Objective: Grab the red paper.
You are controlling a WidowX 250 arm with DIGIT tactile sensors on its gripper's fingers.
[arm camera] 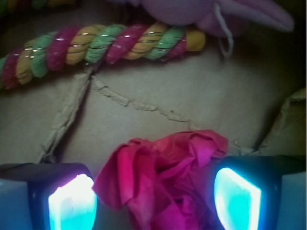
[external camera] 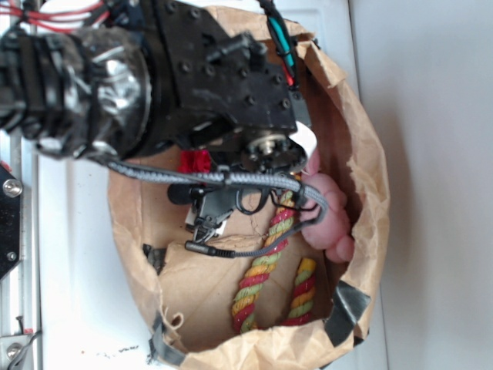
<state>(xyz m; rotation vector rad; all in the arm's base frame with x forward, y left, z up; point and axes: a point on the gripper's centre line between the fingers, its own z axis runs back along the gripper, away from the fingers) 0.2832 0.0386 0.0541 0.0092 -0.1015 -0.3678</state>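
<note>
We see the pincer [arm camera: 154,201] spread wide w/ the red paper [arm camera: 163,182] sitting between its two glowing pads [arm camera: 72,203], not clamped; whether either pad touches the wad we can't tell. The paper rests on the cardboard floor of a brown paper bag [external camera: 362,154]. Farther off lies a red-yellow-green rope [arm camera: 100,45], w/ a pink plush toy [arm camera: 206,12] beyond it, at the bag's right wall.

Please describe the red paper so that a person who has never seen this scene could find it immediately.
Look inside the brown paper bag, on its flat cardboard floor. The red paper lies between the open gripper fingers, apart from the twisted rope and the pink plush toy. It alone is thin, crumpled and plain red.
</note>
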